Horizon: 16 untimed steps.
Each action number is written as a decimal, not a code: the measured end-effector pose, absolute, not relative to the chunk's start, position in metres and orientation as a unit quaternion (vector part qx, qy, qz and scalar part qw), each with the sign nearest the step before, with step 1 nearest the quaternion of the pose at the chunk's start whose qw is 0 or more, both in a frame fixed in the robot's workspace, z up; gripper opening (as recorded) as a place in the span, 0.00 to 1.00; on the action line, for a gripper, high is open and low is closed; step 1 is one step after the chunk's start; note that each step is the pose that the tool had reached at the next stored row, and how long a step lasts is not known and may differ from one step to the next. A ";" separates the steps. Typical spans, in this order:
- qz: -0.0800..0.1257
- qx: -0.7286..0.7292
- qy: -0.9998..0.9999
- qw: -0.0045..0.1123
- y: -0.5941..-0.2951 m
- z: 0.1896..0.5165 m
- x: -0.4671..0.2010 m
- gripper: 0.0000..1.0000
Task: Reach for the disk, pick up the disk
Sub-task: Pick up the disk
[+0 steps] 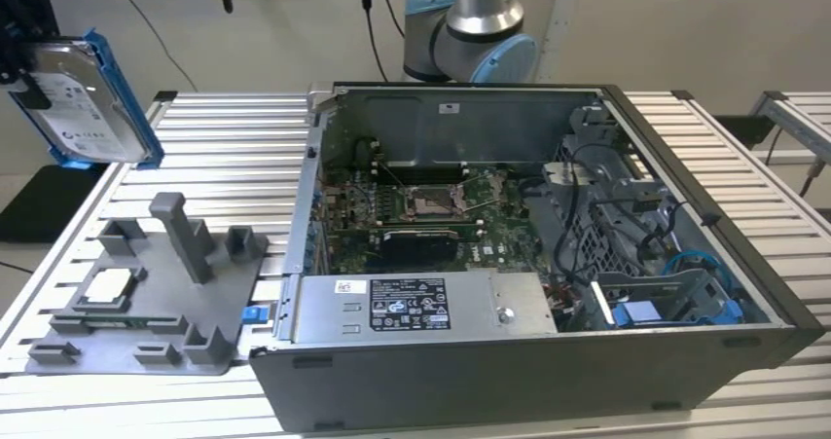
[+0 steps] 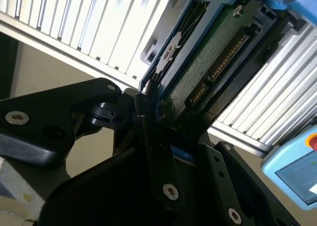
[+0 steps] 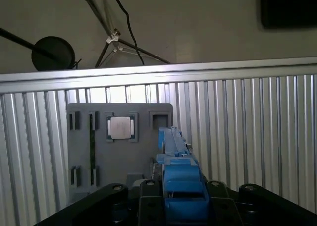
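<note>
The disk (image 1: pixel 81 103) is a silver-grey drive with a white label and blue rails. It hangs tilted in the air over the far corner of the table at the exterior view's left. My gripper (image 1: pixel 26 74) is shut on its upper end. In the second wrist view the disk (image 2: pixel 213 62) shows its green circuit board and connector, with the black fingers (image 2: pixel 148 112) clamped on its blue-railed end. In the first wrist view the blue rail of the disk (image 3: pixel 178 171) stands edge-on between my gripper (image 3: pixel 181 198) parts, above the grey fixture plate (image 3: pixel 99 156).
A grey fixture plate (image 1: pixel 169 312) with upright posts and a small square silver chip (image 1: pixel 107 285) lies on the slatted aluminium table (image 1: pixel 221 137). An open computer case (image 1: pixel 520 264) with a blue bay (image 1: pixel 663 308) stands at the exterior view's right. The arm's base (image 1: pixel 468 30) is behind it.
</note>
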<state>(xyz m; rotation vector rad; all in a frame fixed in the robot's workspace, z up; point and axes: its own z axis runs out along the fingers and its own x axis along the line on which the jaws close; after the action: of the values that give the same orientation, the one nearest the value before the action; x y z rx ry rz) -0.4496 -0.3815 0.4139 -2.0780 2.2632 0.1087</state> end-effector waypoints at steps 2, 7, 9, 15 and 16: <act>0.035 -0.676 0.736 0.034 -0.381 0.416 -0.450 0.00; 0.035 -0.676 0.736 0.034 -0.381 0.421 -0.450 0.00; 0.035 -0.676 0.736 0.034 -0.381 0.422 -0.450 0.00; 0.035 -0.676 0.736 0.034 -0.381 0.428 -0.450 0.00; 0.035 -0.676 0.736 0.033 -0.381 0.429 -0.450 0.00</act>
<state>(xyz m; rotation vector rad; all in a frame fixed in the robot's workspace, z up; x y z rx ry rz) -0.4496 -0.3815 0.4292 -2.0782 2.2634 0.1087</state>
